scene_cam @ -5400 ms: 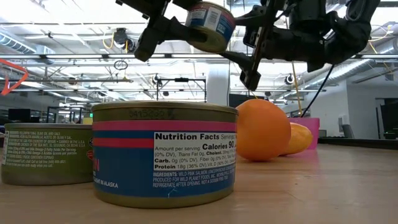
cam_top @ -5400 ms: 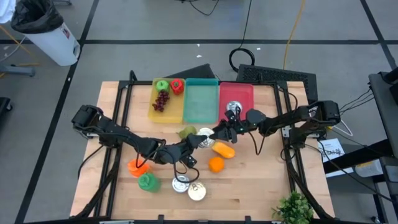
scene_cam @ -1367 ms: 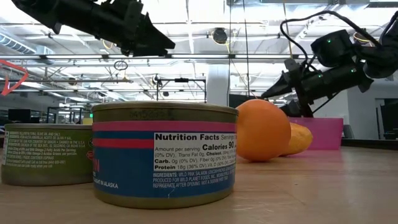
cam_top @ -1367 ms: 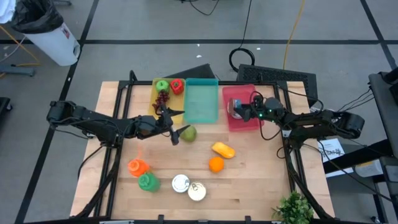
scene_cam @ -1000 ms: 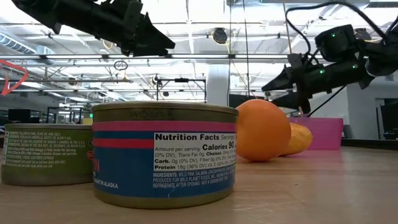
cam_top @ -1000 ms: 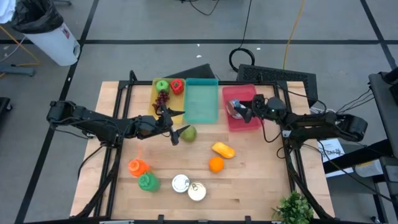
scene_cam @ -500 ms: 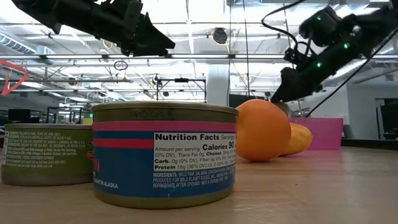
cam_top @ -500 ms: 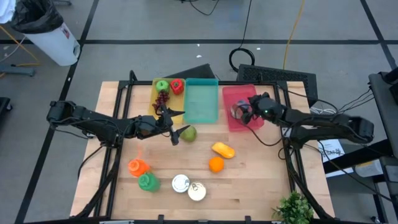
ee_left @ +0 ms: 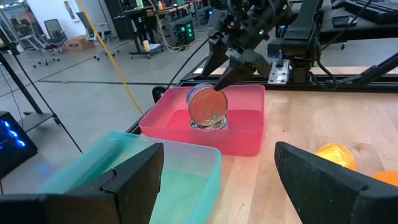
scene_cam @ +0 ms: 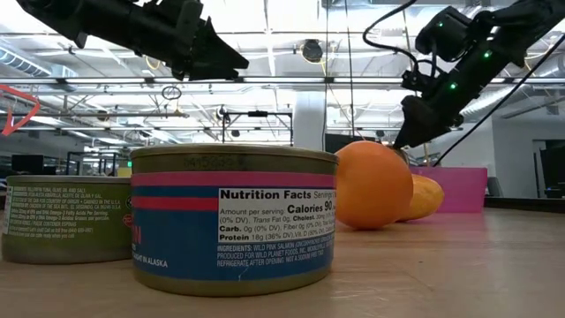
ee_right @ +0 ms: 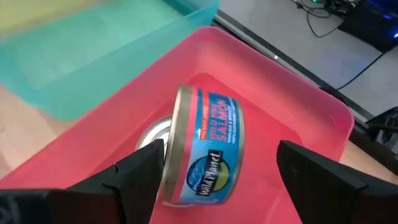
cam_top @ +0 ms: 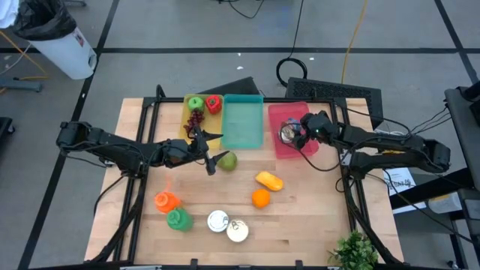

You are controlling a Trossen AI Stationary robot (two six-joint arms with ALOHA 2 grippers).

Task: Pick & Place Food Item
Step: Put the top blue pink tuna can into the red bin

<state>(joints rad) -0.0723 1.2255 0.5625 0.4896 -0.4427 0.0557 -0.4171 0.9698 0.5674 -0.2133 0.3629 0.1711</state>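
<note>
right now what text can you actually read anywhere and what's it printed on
"Nutrition Facts", "Calories 90", "Protein 18g", "IN ALASKA": label of the near salmon can in the low view.
"SALMON", "Wild Planet": blue label of the tilted can in the pink bin, between the right gripper fingers.
Fine print on the near can and on the green-labelled can: too small to read.

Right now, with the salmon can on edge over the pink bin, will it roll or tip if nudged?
Probably tips: the salmon can sits tilted on its rim, above another can. Round and rigid, it could roll within the pink bin. Smooth metal, perhaps slippery.
</note>
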